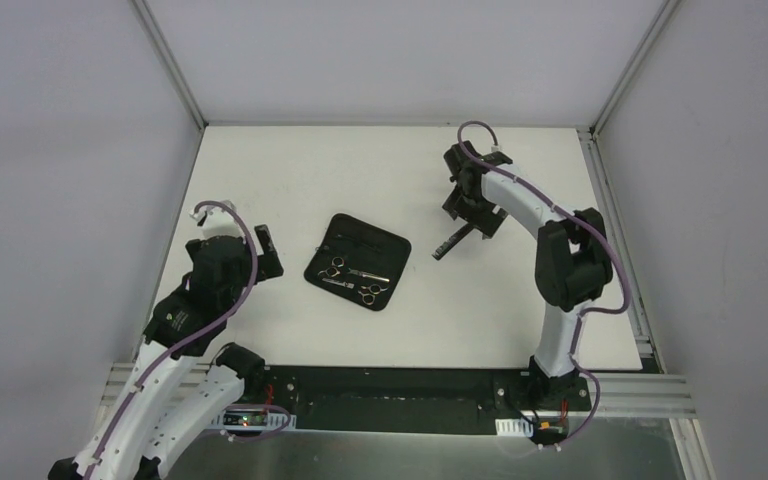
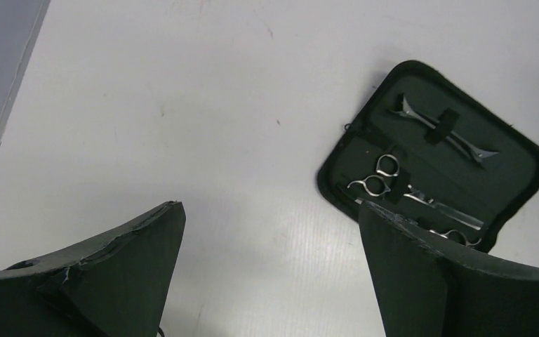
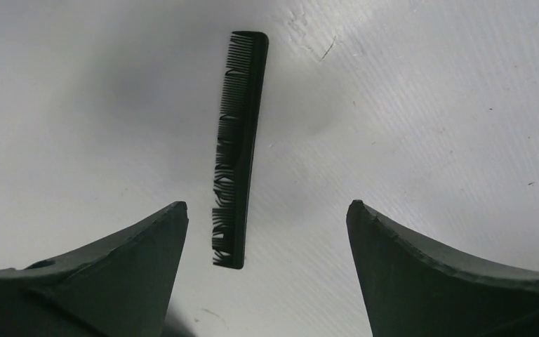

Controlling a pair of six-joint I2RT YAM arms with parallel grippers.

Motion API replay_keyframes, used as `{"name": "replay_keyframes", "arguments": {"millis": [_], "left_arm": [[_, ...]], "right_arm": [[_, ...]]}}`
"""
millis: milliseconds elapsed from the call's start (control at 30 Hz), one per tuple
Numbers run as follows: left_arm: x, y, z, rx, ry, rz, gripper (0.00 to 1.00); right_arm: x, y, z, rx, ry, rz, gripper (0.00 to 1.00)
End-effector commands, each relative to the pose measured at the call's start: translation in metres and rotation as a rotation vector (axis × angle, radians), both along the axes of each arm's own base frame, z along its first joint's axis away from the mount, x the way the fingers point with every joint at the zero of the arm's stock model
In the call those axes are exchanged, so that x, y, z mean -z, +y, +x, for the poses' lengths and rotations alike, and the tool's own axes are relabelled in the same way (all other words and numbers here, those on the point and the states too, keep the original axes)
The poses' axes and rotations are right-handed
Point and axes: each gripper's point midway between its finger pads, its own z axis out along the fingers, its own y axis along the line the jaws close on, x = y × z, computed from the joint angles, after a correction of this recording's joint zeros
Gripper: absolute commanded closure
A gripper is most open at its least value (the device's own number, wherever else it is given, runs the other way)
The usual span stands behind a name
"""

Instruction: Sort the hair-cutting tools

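Observation:
A flat black zip case (image 1: 392, 249) lies open mid-table. Strapped inside it are silver ring-handled scissors (image 1: 335, 266), a second pair of scissors (image 1: 368, 292) and a thin silver clip-like tool (image 1: 352, 238). In the left wrist view the case (image 2: 516, 165), the scissors (image 2: 379, 177) and the thin tool (image 2: 443, 131) lie ahead to the right. A thin black comb (image 1: 452, 243) lies on the table right of the case. My right gripper (image 1: 476, 220) hovers over it, open, with the comb (image 3: 239, 147) between the fingers, nearer the left one. My left gripper (image 1: 242, 242) is open and empty (image 2: 270, 217), left of the case.
White table with grey walls on three sides and a metal rail (image 1: 615, 230) along the right edge. Bare table surface (image 2: 182, 105) lies between my left gripper and the case. The black base strip (image 1: 390, 400) runs along the near edge.

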Motion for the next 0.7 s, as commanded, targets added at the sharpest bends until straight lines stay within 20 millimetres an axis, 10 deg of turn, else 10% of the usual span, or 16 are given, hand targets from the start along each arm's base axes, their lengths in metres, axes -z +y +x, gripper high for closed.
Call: {"name": "replay_keyframes", "arguments": {"millis": [0, 667], "left_arm": [[0.025, 0.014, -0.006, -0.039, 0.056, 0.075, 0.01], [0.041, 0.015, -0.004, -0.078, 0.024, 0.030, 0.01]], "right_arm": [[0.011, -0.011, 0.004, 0.127, 0.045, -0.005, 0.14], [0.075, 0.020, -0.003, 0.162, 0.266, 0.058, 0.38]]}}
